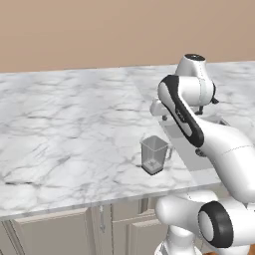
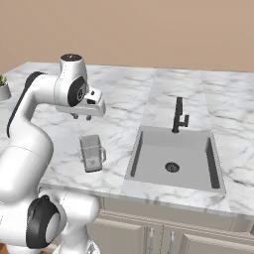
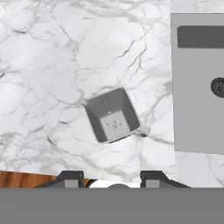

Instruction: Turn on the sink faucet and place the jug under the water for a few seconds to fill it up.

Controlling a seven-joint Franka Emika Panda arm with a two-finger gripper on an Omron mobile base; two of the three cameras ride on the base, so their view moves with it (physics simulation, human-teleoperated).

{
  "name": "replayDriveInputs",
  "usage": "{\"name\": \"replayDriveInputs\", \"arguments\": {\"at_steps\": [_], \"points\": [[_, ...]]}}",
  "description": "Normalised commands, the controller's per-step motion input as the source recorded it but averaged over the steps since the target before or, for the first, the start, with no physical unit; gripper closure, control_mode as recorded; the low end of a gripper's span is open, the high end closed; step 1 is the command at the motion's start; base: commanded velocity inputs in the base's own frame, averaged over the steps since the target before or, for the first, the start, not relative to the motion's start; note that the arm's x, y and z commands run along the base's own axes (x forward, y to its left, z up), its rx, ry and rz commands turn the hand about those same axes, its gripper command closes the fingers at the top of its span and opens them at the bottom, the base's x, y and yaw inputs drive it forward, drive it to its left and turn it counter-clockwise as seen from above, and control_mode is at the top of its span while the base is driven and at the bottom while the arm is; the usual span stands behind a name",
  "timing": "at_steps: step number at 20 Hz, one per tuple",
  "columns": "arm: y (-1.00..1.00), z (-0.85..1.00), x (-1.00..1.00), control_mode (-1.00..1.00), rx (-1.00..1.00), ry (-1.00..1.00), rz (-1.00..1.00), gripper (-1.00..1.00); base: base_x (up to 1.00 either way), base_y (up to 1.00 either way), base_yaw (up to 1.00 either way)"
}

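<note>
The jug (image 2: 92, 153) stood upright on the marble tabletop (image 2: 124, 119), just left of the sink (image 2: 173, 161) and near the front edge, its handle toward the basin. The black sink faucet (image 2: 179, 115) rose behind the sink. The pincer (image 2: 82, 117) hung above the jug, clear of it, its fingers (image 3: 70, 178) apart, holding nothing

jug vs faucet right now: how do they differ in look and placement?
1. The small clear greyish jug is see-through, squarish and open-topped; the slim black sink faucet is an opaque, thin post.
2. The jug stands on the white marble countertop, left of the grey recessed sink; the faucet rises at the sink's back edge.
3. The jug is below the end effector; the faucet stands well to its right.

Both are upright. No water runs.
</note>
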Motion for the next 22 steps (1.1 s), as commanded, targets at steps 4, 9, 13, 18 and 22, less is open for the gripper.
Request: {"name": "replayDriveInputs", "arguments": {"at_steps": [4, 9, 13, 18, 22], "points": [[0.0, 0.0, 0.0, 1.0, 0.0, 0.0, 0.0, -1.0, 0.0, -0.06, 0.0], [0.0, 0.0, 0.0, 1.0, 0.0, 0.0, 0.0, -1.0, -0.17, -0.85, 0.0], [0.0, 0.0, 0.0, 1.0, 0.0, 0.0, 0.0, -1.0, -0.03, -0.94, 0.0], [0.0, 0.0, 0.0, 1.0, 0.0, 0.0, 0.0, -1.0, 0.0, -0.66, 0.0], [0.0, 0.0, 0.0, 1.0, 0.0, 0.0, 0.0, -1.0, 0.0, -0.34, -0.01]]}}
